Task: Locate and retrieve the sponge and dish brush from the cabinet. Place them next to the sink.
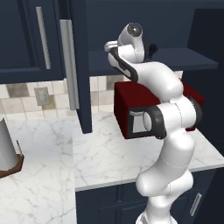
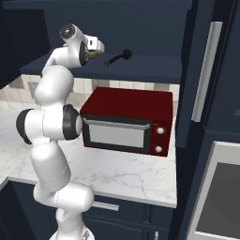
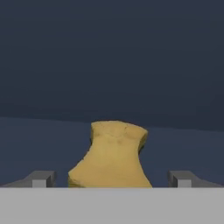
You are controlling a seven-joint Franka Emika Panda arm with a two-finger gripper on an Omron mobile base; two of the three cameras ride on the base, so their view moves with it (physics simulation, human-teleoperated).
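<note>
White arm point(image 1: 168, 131) reaches into the open cabinet point(image 1: 144, 57) above a red microwave point(image 1: 131, 111)

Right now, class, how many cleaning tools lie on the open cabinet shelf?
2: the sponge lies between the open gripper's fingertips; the dish brush lies further right on the shelf. Others may be hidden.

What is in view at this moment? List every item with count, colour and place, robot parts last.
sponge: one, mustard yellow, on the cabinet shelf between the tool's tips.
dish brush: one, black, on the same shelf, right of the tool.
cabinet: one, navy, open, above the counter.
microwave: one, dark red, on the counter under the shelf.
counter: one, white marble.
paper towel roll: one, grey-white, upright on a brown base, left counter.
wall outlet: one, grey, on the tiled backsplash.
tool: one, open, at the sponge.
</note>
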